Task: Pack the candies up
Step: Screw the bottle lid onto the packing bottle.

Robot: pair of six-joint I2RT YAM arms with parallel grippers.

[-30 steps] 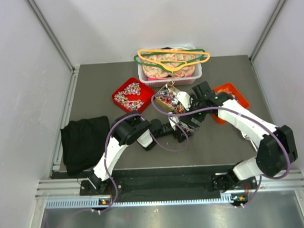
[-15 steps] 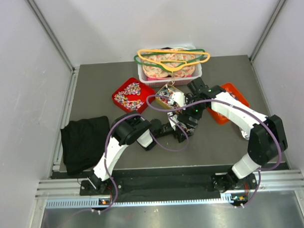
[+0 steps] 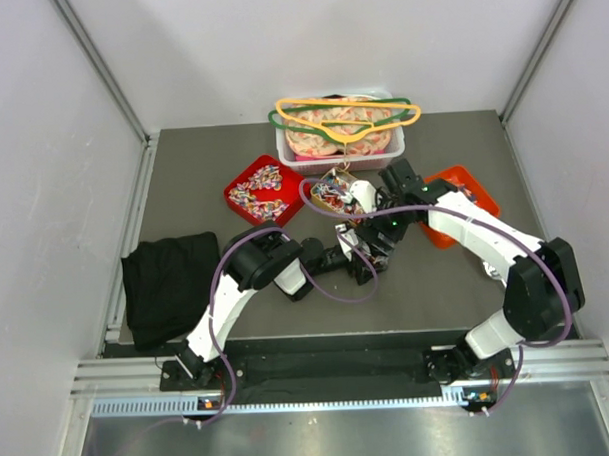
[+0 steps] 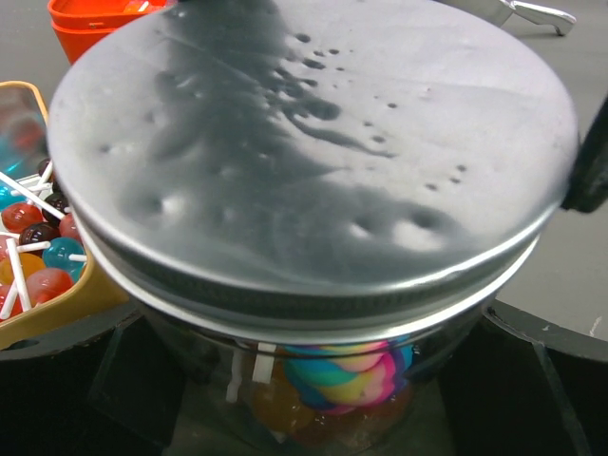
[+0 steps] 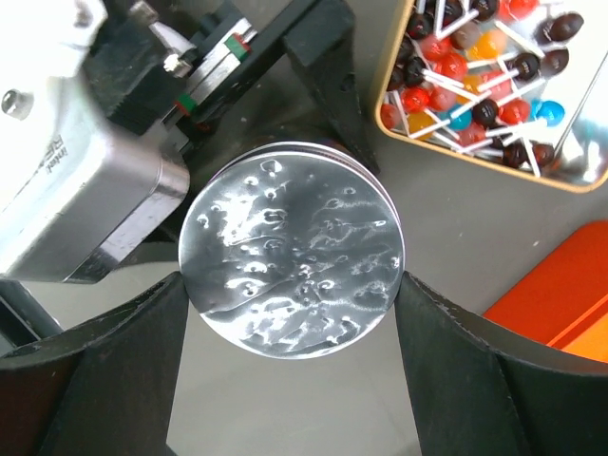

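A glass jar with a dented silver lid holds a rainbow swirl sweet and other candies. My left gripper is open around the jar's body, with black fingers on both sides; it also shows in the top view. My right gripper comes down from above and is shut on the lid, its fingers touching the rim on both sides. In the top view it is at the table's middle. A speckled heap of small wrapped candies lies in a red tray.
A gold tin of lollipops stands just behind the jar. An orange tray is to the right. A white bin with coloured hangers is at the back. A black cloth lies at the left.
My right arm has shifted over the jar, its elbow swinging left and then partly back. The left arm and the jar have stayed in place.
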